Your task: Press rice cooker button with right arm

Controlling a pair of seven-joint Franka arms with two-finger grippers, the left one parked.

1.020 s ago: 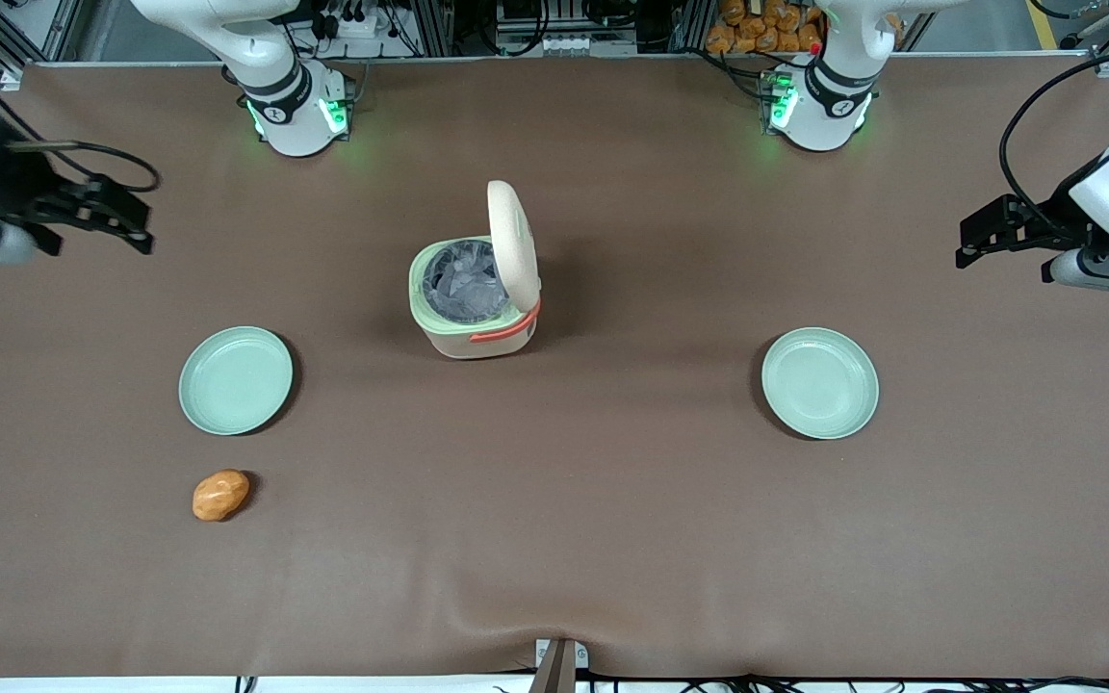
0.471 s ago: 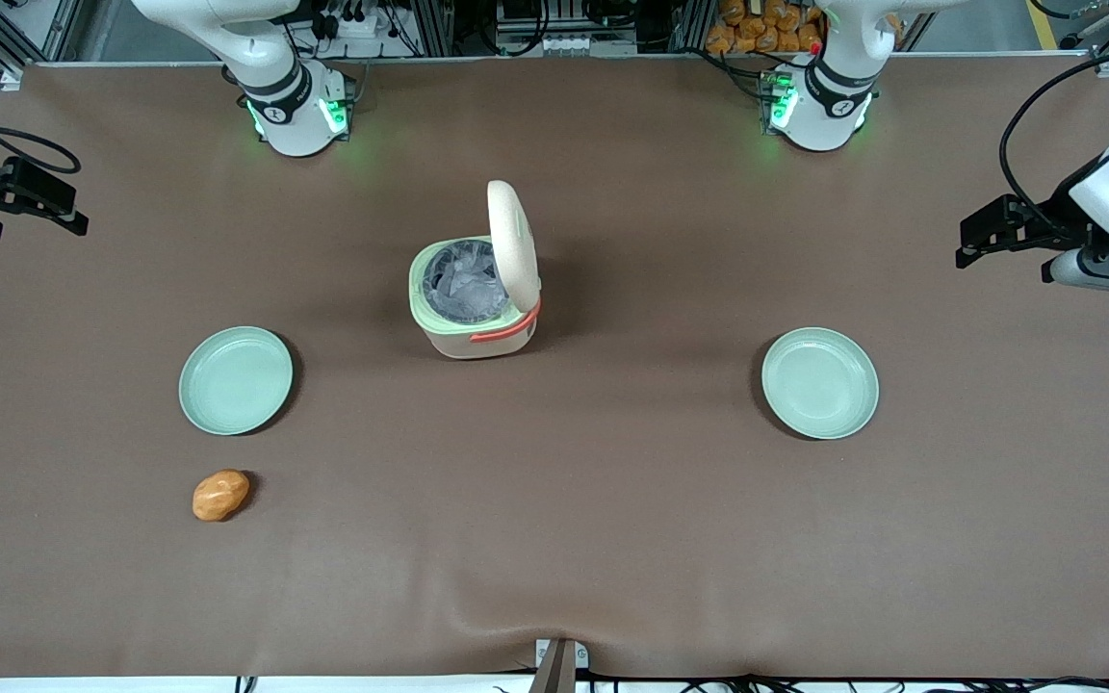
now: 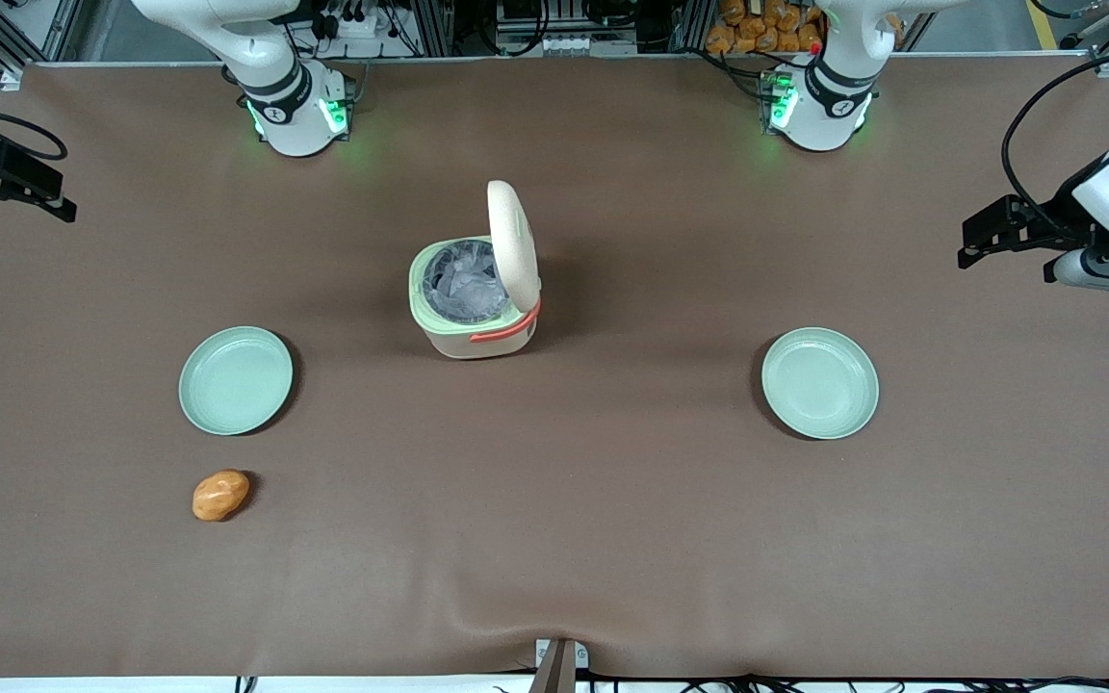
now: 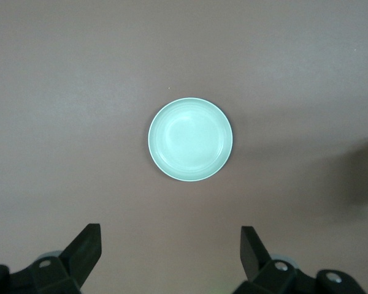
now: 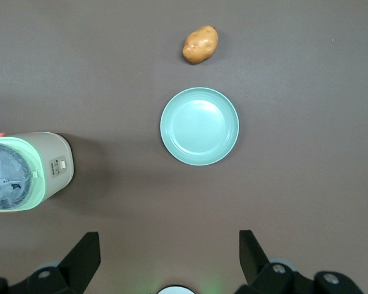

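Note:
The beige rice cooker [image 3: 476,306] stands at the table's middle with its lid [image 3: 512,244] raised upright and its coral-orange handle [image 3: 506,330] toward the front camera. Its pot holds crumpled clear plastic. In the right wrist view the cooker [image 5: 26,172] shows a small pale button panel [image 5: 60,165] on its side wall. My right gripper [image 3: 62,199] hangs far off at the working arm's end of the table, well apart from the cooker. Its fingers [image 5: 86,252] are spread wide with nothing between them, and the gripper [image 5: 168,248] looks down on bare table.
A mint-green plate [image 3: 235,379] and an orange-brown potato [image 3: 220,495] lie toward the working arm's end; both show in the right wrist view, plate [image 5: 199,126] and potato [image 5: 200,44]. A second plate [image 3: 819,382] lies toward the parked arm's end.
My right gripper has drawn back away from the cooker toward the working arm's end of the table and slightly farther from the front camera. The cooker and its raised lid have not moved.

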